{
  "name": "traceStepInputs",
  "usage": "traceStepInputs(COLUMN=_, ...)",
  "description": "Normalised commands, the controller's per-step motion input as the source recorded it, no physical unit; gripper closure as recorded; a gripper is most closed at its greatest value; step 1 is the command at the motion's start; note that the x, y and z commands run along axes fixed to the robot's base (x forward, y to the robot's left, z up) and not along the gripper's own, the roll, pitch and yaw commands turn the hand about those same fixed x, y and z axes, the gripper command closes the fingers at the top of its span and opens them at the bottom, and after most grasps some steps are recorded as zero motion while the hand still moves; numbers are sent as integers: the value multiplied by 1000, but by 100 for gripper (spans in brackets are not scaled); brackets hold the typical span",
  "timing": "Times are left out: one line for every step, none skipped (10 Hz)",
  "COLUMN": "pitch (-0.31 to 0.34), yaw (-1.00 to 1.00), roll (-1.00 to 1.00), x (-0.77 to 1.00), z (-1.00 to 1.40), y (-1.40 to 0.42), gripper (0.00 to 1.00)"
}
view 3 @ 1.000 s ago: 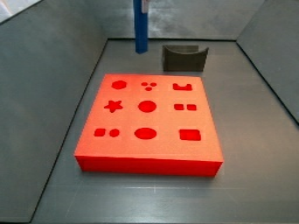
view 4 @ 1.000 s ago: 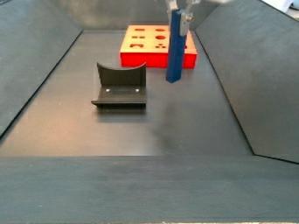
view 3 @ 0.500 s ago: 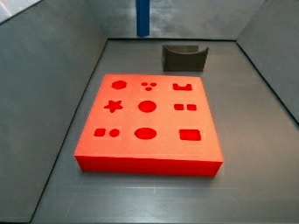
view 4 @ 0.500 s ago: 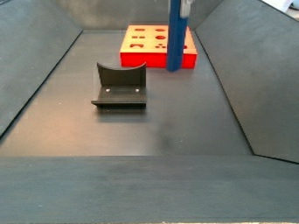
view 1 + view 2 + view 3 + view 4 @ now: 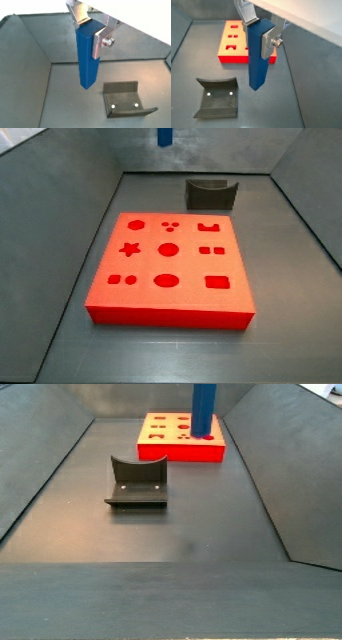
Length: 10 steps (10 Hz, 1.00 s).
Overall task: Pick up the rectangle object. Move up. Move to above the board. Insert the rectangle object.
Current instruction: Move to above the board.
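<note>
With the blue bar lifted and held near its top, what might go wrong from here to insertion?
1. The gripper clamps the rectangle object only near its upper end, so the long free length may tilt or slip in the jaws during transit.
2. The board has several similar holes; the bar's lower end could miss the rectangular slot and jam on the surface.
3. A low path might clip the dark U-shaped block on the floor.

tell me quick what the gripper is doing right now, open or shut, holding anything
Gripper: shut on the blue rectangle object, holding it upright, lifted clear of the floor, not yet over the board.
</note>
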Motion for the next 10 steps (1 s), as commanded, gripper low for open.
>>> traceStepInputs(pitch=68, yaw=-35, roll=-133, x=23, z=826, y=57, gripper=100)
traceStepInputs(pitch=67, yaw=-37, roll=-137, x=16, z=665, y=46, gripper=100)
traceStepInputs(pitch=64, yaw=-37, roll=-139, x=9, z=445, y=31, gripper=100)
traceStepInputs(pitch=63, yaw=-39, roll=-140, x=10, z=338, y=28, gripper=100)
traceStepInputs(pitch=60, yaw=1000, roll=-4, x=23, z=9, y=-1000, gripper=100)
traceStepInputs(pitch=57, yaw=1000, roll=-3, x=25, z=-13, y=-1000, gripper=100)
traceStepInputs(pitch=56, yaw=1000, roll=38, x=22, z=-5, y=-1000, gripper=100)
traceStepInputs(pitch=57, yaw=1000, roll=34, x=20, z=-4, y=-1000, gripper=100)
traceStepInputs(pitch=58, yaw=1000, roll=32, x=23, z=0, y=-1000, gripper=100)
traceStepInputs(pitch=63, yaw=1000, roll=41, x=25, z=2, y=-1000, gripper=100)
